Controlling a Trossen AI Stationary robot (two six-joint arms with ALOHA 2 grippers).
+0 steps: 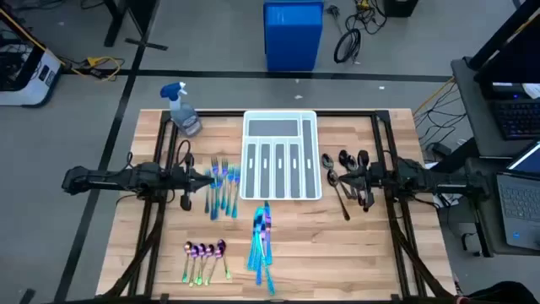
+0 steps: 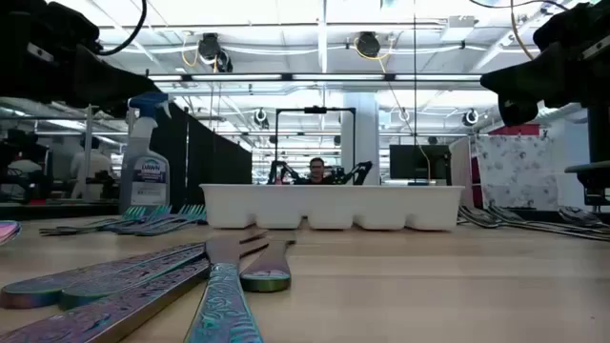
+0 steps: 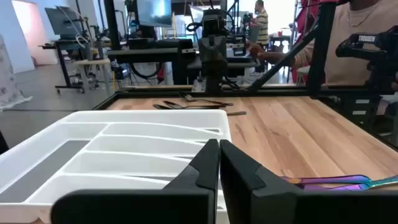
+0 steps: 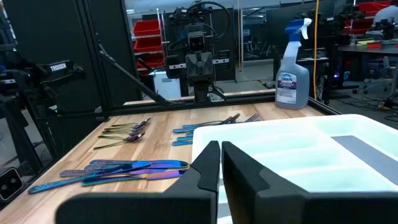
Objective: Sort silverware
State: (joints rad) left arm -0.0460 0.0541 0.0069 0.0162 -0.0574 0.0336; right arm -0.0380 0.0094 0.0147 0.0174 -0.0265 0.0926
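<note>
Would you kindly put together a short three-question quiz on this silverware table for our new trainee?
1. True or false: the white tray already holds cutlery.
2. Which group lies nearest the left gripper? A) blue-teal forks B) dark spoons C) blue knives
3. Fill in: the spray bottle stands at the table's far ____ corner.

Key: 1 false, every compartment is bare; 2 A; 3 left. Both grippers, the right gripper included, are shut and hold nothing.

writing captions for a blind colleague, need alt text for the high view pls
Seen from above, a white compartmented tray sits empty on a wooden table, ringed by unsorted silverware: blue forks, iridescent knives, small purple spoons, dark spoons. The left hand and right hand flank it, shut and empty.
</note>
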